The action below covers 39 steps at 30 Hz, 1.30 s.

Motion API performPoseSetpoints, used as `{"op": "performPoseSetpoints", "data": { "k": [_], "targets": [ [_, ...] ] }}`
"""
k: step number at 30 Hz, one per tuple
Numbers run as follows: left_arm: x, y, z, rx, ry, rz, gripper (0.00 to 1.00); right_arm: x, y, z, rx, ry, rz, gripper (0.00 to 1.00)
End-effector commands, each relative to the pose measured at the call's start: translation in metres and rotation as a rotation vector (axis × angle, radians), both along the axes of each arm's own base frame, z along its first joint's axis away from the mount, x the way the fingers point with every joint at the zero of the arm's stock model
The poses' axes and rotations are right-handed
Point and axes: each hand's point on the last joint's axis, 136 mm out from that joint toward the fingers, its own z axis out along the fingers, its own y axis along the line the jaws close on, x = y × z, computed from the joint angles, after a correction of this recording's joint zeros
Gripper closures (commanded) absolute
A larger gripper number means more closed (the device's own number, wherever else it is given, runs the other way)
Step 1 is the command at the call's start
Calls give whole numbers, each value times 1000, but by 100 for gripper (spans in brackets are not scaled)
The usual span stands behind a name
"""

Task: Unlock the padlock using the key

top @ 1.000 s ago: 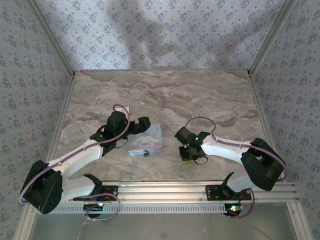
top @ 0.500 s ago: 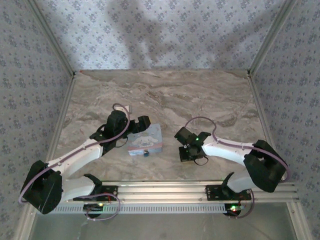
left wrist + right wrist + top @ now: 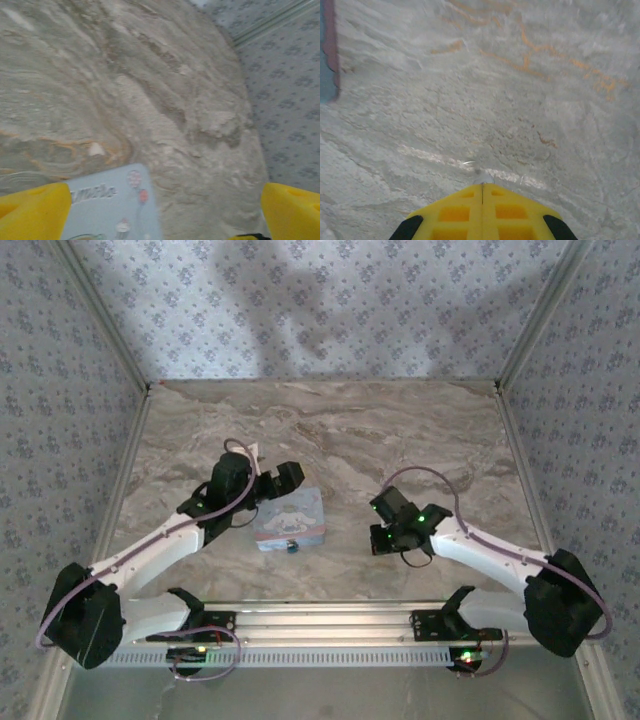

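I have the marble table (image 3: 400,430) in front of me, walled in by patterned panels (image 3: 330,300). The left arm (image 3: 160,540) reaches in from the near left corner and the right arm (image 3: 490,550) from the near right, and both bend toward the middle.

The pale blue tin (image 3: 291,519) lies flat near the centre-left of the table. On the left wrist camera its printed lid fills the lower left corner.

The left gripper (image 3: 287,480) hangs over the tin's far left corner. Its yellow fingers (image 3: 35,210) are spread wide with nothing between them.

The right gripper (image 3: 482,190) sits low over bare marble, well to the right of the tin. Its fingers are pressed together. A small silvery tip pokes out from between them, which I take to be the key (image 3: 481,176), though it is too small to be sure.

The padlock (image 3: 292,545) is a tiny dark speck touching the tin's near edge, apart from both grippers. I can't tell from here whether it hangs from the tin or rests on the table.
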Motion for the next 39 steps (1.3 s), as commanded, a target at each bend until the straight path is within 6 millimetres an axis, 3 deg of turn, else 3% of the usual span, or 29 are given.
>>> {"op": "performPoseSetpoints", "data": {
  "k": [1, 12, 19, 27, 39],
  "targets": [
    [-1, -21, 28, -135, 34, -69, 4, 9, 4, 18, 48, -64, 61, 100],
    [4, -58, 25, -439, 332, -106, 14, 60, 31, 111, 229, -403, 194, 100],
    [3, -79, 21, -620, 473, -85, 15, 86, 57, 155, 296, -550, 263, 100],
    [1, -92, 20, -734, 556, -51, 14, 102, 82, 169, 331, -597, 298, 100],
    [0, -110, 15, -813, 619, -46, 8, 104, 110, 177, 374, -611, 343, 100]
  ]
}}
